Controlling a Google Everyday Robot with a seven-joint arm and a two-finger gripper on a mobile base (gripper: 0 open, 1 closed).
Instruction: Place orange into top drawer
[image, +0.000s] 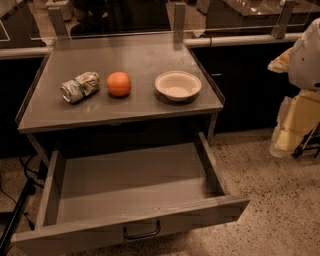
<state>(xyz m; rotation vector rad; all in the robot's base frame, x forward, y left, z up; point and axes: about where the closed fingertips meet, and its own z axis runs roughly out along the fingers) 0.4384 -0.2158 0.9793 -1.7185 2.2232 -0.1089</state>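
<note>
The orange (119, 83) sits on the grey counter top (125, 112), between a crushed silver-green can (79, 87) on its left and a white bowl (178, 85) on its right. The top drawer (130, 187) below the counter is pulled wide open, its grey inside bare, with a dark bar handle (142, 232) on the front panel. My gripper (286, 140) hangs at the far right edge of the view, beside the counter and above the floor. It is well away from the orange and holds nothing that I can see.
My white arm (305, 55) fills the upper right edge. A raised rail (120, 37) runs behind the counter, with dark cabinets on both sides. A speckled floor lies to the right of the drawer. Cables (22, 170) lie on the floor at the left.
</note>
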